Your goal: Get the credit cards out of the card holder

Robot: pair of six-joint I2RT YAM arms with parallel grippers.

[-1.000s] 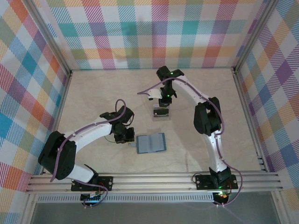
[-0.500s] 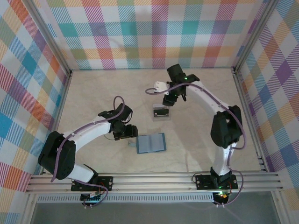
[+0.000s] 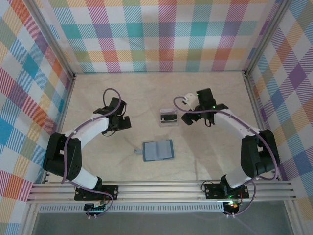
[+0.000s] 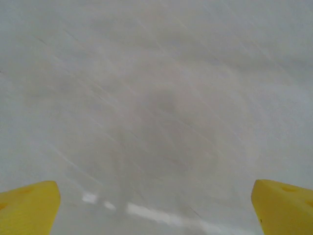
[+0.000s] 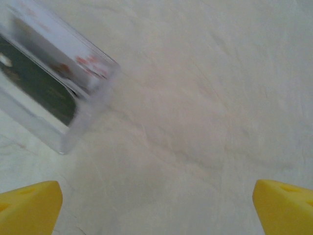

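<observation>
Swung away from the card holder (image 3: 157,150) with the left gripper (image 3: 121,122) since a second ago: then just beside its left edge, now well apart to the upper left over bare table (image 3: 93,93). From the left wrist, yellow fingertips (image 4: 27,208) spread wide, nothing between, blurred pale surface below. Card holder left lying open and flat near the table's middle, unmoved. Behind it, in the same spot as before, a clear tray (image 3: 163,123) with dark credit cards (image 3: 169,117) inside; count impossible to tell. Drawn off that tray with the right gripper (image 3: 198,119), earlier right over it, now just to its right, jaws wide apart and empty. Open floor on every side out to the plaid walls (image 3: 156,34).
</observation>
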